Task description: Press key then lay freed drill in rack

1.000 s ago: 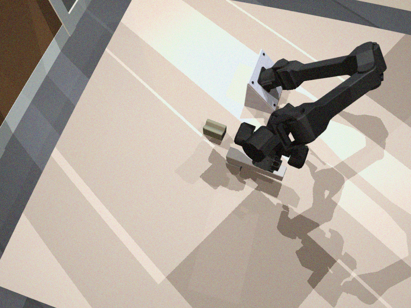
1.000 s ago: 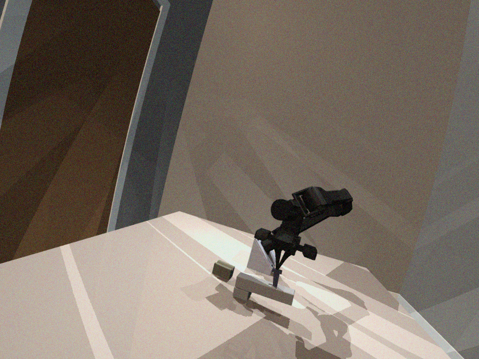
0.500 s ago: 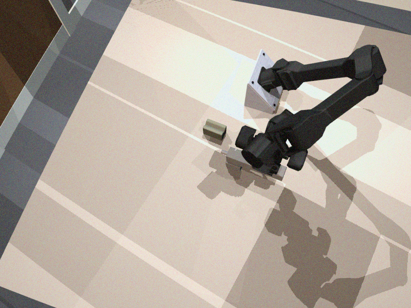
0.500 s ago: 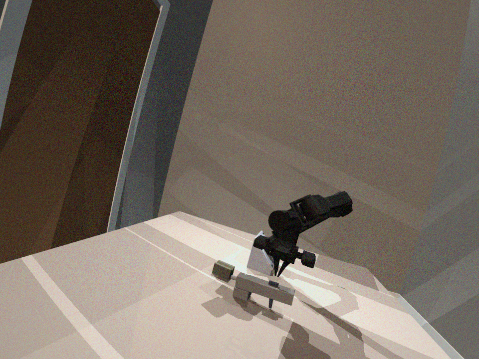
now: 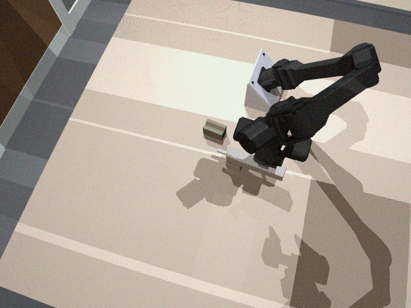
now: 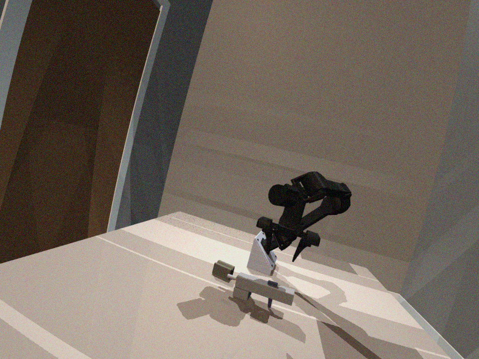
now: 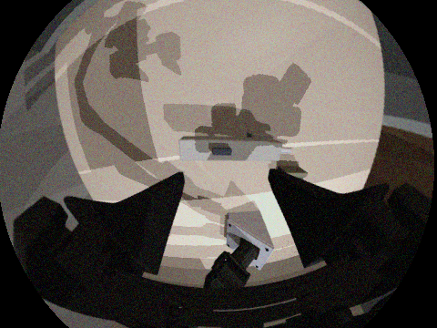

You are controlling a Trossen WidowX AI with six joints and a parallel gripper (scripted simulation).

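Observation:
My gripper is open and empty, above the grey block; its fingertips are hidden in the top view. The long grey block stands on the table. The dark blue key sits low in its top, with its stem showing below the block in the exterior view. The pale drill sticks a short way out of the block's end; the rest is hidden inside. The olive grooved rack stands close by that end, nothing in its groove.
The pale angled bracket of the arm's base stands behind the block. The arm covers part of the block in the top view. Hard shadows cross the table.

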